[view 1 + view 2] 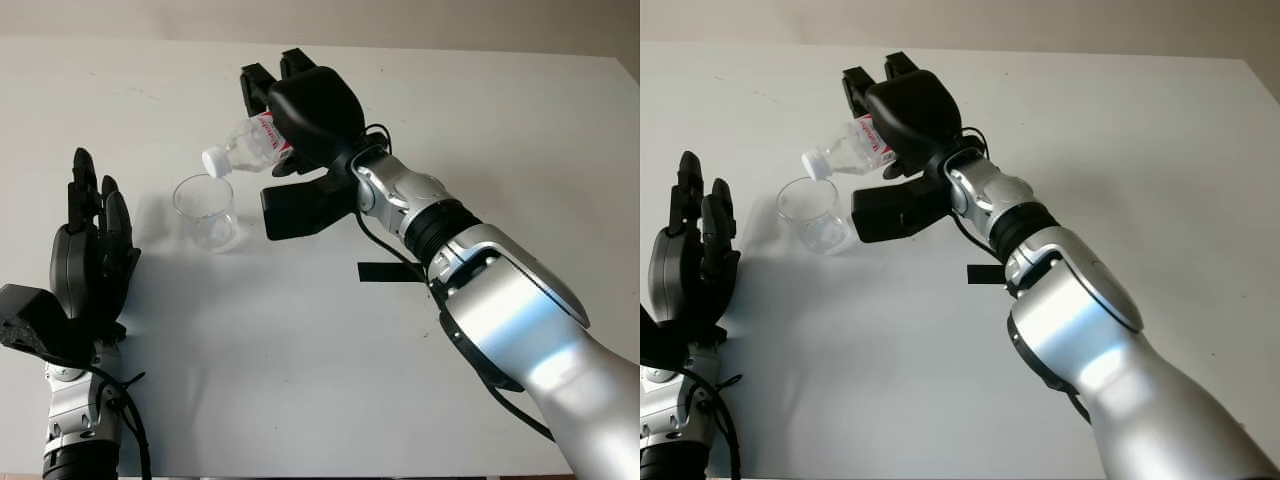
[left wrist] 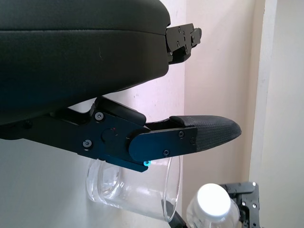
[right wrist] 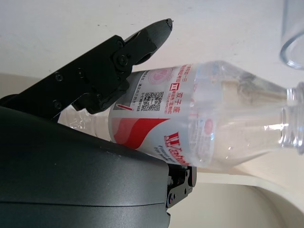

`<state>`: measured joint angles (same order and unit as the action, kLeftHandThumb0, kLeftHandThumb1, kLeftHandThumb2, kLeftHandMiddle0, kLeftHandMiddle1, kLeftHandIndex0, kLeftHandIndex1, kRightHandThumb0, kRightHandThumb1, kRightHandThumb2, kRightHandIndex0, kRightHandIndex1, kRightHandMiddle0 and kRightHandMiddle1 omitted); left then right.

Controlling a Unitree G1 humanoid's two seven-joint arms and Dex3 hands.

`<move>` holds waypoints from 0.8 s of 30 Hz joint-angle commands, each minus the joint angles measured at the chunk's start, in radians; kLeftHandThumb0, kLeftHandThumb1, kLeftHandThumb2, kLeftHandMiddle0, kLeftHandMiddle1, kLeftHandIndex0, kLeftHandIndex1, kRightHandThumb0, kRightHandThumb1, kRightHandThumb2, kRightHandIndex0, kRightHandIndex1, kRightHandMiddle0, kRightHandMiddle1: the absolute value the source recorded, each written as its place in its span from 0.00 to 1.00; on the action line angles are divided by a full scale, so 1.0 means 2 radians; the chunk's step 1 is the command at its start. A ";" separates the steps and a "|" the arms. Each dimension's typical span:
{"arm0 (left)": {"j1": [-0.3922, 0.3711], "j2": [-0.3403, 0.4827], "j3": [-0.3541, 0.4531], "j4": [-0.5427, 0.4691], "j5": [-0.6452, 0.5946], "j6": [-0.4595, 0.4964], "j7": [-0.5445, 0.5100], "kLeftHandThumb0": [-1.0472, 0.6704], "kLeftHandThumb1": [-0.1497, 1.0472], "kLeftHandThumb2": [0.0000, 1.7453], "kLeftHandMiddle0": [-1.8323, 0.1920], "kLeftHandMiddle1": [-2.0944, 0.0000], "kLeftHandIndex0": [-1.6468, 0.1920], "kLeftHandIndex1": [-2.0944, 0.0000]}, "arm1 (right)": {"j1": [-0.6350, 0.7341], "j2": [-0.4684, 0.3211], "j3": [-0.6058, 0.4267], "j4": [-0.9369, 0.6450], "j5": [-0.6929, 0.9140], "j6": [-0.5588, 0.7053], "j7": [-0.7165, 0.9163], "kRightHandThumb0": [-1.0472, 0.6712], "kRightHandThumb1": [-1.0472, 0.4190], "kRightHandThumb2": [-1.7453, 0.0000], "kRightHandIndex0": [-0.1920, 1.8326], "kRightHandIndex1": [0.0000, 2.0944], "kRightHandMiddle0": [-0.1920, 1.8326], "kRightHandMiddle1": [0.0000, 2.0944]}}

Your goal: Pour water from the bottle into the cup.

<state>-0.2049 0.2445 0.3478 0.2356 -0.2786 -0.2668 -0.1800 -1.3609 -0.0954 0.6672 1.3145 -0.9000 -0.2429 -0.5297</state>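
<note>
White tabletop (image 1: 300, 350): I see my right hand (image 1: 300, 110) gripping the red-labelled bottle (image 1: 250, 145), capped mouth tipped over the cup (image 1: 205, 210). Left hand (image 1: 90, 260) open by the left edge.

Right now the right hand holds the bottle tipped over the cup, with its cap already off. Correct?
Not quite: the white cap is on the bottle, as the left eye view shows. The rest holds: the right hand grips it tipped, neck above the cup.
</note>
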 commanded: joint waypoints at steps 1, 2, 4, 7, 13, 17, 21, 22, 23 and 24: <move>0.009 -0.009 -0.003 0.010 0.001 -0.006 -0.002 0.16 1.00 0.31 0.97 0.98 0.97 0.97 | -0.026 0.006 0.016 0.002 -0.016 0.016 -0.016 0.39 0.02 0.97 0.53 1.00 0.23 0.86; 0.009 -0.009 -0.003 0.011 -0.001 -0.006 -0.002 0.16 1.00 0.31 0.97 0.98 0.97 0.97 | -0.027 0.007 0.024 0.002 -0.025 0.025 -0.023 0.38 0.03 0.97 0.53 1.00 0.25 0.84; 0.009 -0.010 -0.003 0.011 -0.002 -0.006 -0.004 0.16 1.00 0.31 0.97 0.98 0.97 0.98 | -0.029 0.009 0.036 0.003 -0.036 0.036 -0.033 0.37 0.02 0.97 0.54 1.00 0.26 0.88; 0.009 -0.010 -0.004 0.012 0.000 -0.008 -0.005 0.16 1.00 0.31 0.98 0.98 0.98 0.98 | -0.031 0.012 0.048 0.004 -0.047 0.048 -0.041 0.36 0.02 0.97 0.55 1.00 0.26 0.91; 0.010 -0.013 -0.004 0.015 0.001 -0.011 -0.002 0.16 1.00 0.31 0.98 0.98 0.98 0.97 | -0.033 0.008 0.077 0.006 -0.073 0.056 -0.072 0.39 0.05 0.98 0.55 1.00 0.27 0.95; 0.010 -0.013 -0.004 0.016 0.000 -0.012 -0.003 0.16 1.00 0.31 0.98 0.97 0.98 0.97 | -0.034 0.006 0.088 0.009 -0.083 0.060 -0.093 0.40 0.05 0.97 0.58 1.00 0.27 0.99; 0.011 -0.013 -0.005 0.014 0.001 -0.012 -0.003 0.17 1.00 0.32 0.98 0.98 0.98 0.98 | -0.034 0.004 0.090 0.009 -0.081 0.055 -0.109 0.38 0.05 0.97 0.60 1.00 0.26 0.97; 0.011 -0.012 -0.005 0.015 0.002 -0.012 -0.002 0.16 1.00 0.32 0.98 0.97 0.98 0.97 | -0.034 0.003 0.090 0.009 -0.081 0.054 -0.113 0.38 0.05 0.97 0.60 1.00 0.26 0.97; 0.011 -0.012 -0.004 0.016 0.002 -0.013 -0.002 0.16 1.00 0.32 0.98 0.97 0.98 0.97 | -0.035 0.003 0.093 0.009 -0.083 0.055 -0.115 0.38 0.05 0.97 0.61 1.00 0.26 0.97; 0.011 -0.012 -0.004 0.015 0.002 -0.012 -0.001 0.16 1.00 0.32 0.98 0.97 0.98 0.97 | -0.035 0.002 0.094 0.009 -0.084 0.055 -0.120 0.37 0.06 0.97 0.61 1.00 0.26 0.96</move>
<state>-0.2082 0.2429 0.3466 0.2445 -0.2775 -0.2802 -0.1853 -1.4033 -0.0829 0.8547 1.3370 -1.0628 -0.1305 -0.7526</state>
